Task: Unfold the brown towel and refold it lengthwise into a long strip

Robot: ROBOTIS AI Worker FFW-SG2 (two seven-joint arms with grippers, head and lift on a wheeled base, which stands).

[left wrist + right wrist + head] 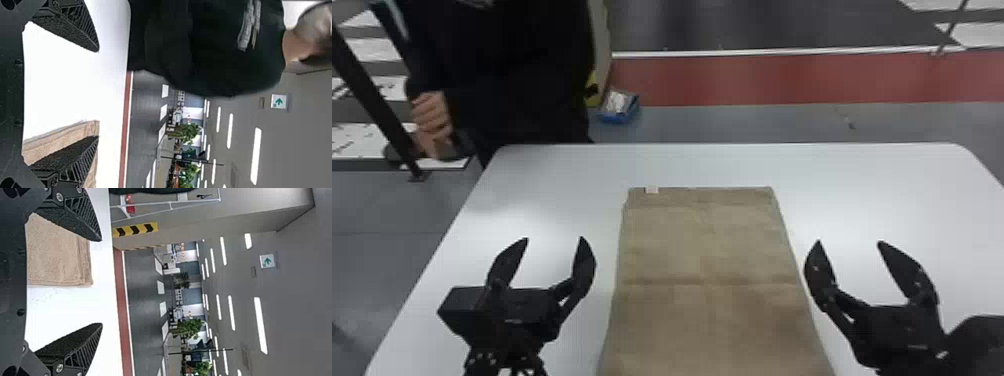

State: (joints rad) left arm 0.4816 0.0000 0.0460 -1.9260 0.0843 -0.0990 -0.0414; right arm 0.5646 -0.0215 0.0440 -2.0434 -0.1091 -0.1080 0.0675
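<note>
Nearest the robot, the brown rectangular cloth towel [707, 310] runs out of the head view's bottom edge, lying flat and squared up with its length pointing away, presumably so that a lengthwise fold can follow its sides. Just off its left side is the black two-fingered left tool [554, 238], and just off its right side the matching black right tool [849, 242]; both have their fingers spread wide and grip nothing, likely so that each could take a side edge. A faint crease across the towel suggests the unfolding is largely done, with the strip fold still to make. At the towel's far end, a small white tag [652, 190] sits near the left corner. Beyond that end the smooth white surface [707, 162] carries on, support enough, I'd judge, for laying the cloth over.
</note>
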